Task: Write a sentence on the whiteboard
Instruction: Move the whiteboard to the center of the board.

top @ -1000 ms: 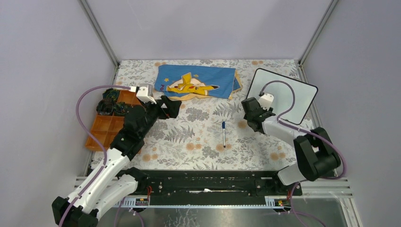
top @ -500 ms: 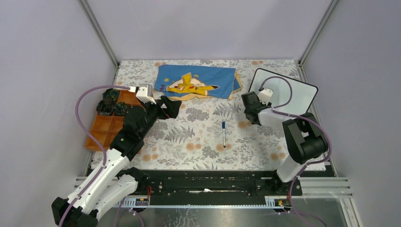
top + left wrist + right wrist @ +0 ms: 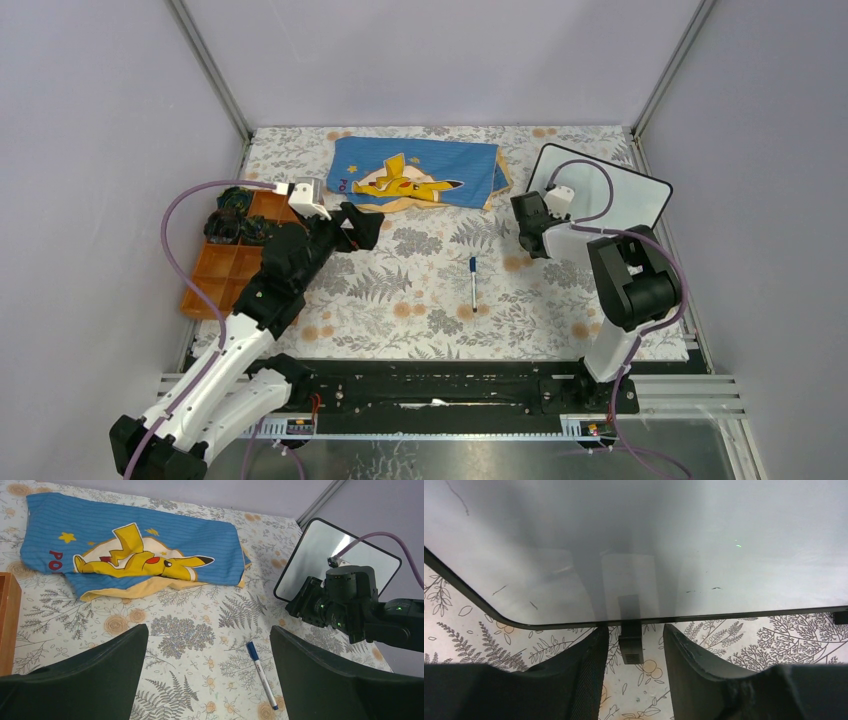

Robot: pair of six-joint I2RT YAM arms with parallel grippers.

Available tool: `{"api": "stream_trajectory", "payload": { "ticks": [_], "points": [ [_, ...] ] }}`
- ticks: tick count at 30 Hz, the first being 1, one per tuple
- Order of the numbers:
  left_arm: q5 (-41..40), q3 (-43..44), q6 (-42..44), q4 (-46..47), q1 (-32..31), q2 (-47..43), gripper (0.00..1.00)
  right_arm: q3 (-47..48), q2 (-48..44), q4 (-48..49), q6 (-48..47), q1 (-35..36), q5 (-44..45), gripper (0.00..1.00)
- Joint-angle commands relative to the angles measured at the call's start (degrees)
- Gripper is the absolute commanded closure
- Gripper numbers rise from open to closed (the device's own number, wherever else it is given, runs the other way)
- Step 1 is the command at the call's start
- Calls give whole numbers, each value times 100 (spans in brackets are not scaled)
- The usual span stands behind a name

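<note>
The whiteboard stands tilted at the back right, also in the left wrist view. In the right wrist view its glossy face is blank but for a few faint specks; no sentence shows. My right gripper is at the board's lower left edge, open, its fingers on either side of one black foot without touching it. A blue-capped marker lies on the table's middle. My left gripper is open and empty, above the table left of the marker.
A blue cloth with a yellow cartoon figure lies at the back centre. An orange compartment tray with dark items stands at the left edge. Grey walls and metal posts enclose the floral table.
My right arm's elbow has swung left and back, and its gripper has edged back toward the board's lower edge. The left arm and the marker have not moved.
</note>
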Motion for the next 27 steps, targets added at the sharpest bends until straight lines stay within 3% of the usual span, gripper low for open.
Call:
{"api": "stream_trajectory", "payload": {
  "ticks": [1,27],
  "points": [
    [32,73,-27,284,-31,1,1,268,83,176,-55,-48,49,51],
    [50,54,-53,280,-85,-103,1,-6,-178,-106,56,-22,-134,80]
  ]
}}
